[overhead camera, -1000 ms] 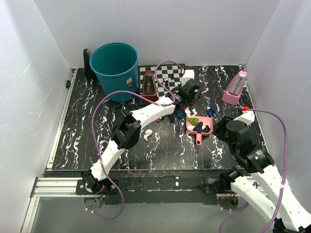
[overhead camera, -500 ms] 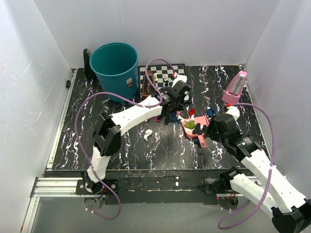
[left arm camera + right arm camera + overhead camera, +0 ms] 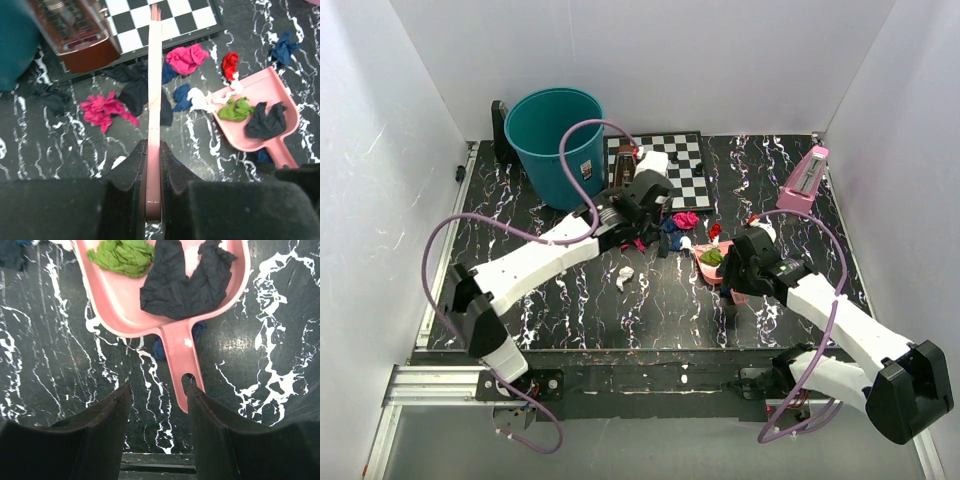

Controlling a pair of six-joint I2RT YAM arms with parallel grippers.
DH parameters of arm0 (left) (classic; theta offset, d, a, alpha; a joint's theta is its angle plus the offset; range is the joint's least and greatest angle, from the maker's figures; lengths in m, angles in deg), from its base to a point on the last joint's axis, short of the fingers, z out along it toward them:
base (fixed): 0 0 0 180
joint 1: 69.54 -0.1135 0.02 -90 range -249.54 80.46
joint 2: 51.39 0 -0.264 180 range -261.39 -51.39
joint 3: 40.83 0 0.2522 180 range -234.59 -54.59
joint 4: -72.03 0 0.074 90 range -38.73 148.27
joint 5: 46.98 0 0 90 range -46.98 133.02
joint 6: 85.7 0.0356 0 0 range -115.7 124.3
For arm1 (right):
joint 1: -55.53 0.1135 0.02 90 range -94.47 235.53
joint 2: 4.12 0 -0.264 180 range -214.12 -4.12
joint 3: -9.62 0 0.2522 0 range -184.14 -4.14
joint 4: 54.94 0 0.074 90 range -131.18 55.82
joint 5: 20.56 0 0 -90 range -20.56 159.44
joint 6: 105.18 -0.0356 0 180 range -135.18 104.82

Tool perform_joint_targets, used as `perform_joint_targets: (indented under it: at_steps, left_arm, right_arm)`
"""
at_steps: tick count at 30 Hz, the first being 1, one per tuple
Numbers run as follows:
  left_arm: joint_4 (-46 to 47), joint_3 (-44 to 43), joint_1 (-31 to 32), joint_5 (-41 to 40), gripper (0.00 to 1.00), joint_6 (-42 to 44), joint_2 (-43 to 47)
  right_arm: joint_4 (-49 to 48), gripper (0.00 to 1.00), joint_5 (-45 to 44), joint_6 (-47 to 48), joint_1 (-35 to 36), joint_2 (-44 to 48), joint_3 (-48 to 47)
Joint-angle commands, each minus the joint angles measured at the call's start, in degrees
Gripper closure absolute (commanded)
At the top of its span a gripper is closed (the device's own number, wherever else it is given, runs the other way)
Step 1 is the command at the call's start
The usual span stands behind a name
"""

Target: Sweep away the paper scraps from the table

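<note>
Paper scraps (image 3: 187,57) were strewn on the desk (image 3: 210,150) beside the dustpan (image 3: 112,305), its handle (image 3: 177,355) straddled by the spread right hand (image 3: 159,390). The brush (image 3: 155,75), pinched by the left hand (image 3: 153,150), was best dragged low.

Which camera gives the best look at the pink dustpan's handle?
The right wrist view: the dustpan handle lies close up, reaching the open fingers. The left wrist view shows only part of it; from above, the right arm mostly covers it.

White arms (image 3: 535,262), black joints (image 3: 482,312), purple cables (image 3: 470,216)
</note>
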State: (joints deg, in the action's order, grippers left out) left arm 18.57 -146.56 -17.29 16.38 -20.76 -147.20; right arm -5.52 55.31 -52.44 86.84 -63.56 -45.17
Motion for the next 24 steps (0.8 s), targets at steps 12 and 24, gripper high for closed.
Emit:
perform_joint_targets:
  at_steps: [12, 24]
  left_arm:
    - [7.5, 18.2, 0.0, -4.2, 1.0, 0.2, 19.4]
    - [7.8, 21.1, 0.0, -7.4, 1.0, -2.0, 22.7]
  right_arm:
    - [0.5, 0.39, -3.8, -2.7, 1.0, -7.8, 0.8]
    - [2.7, 0.69, -2.4, -1.4, 2.0, -4.4, -2.0]
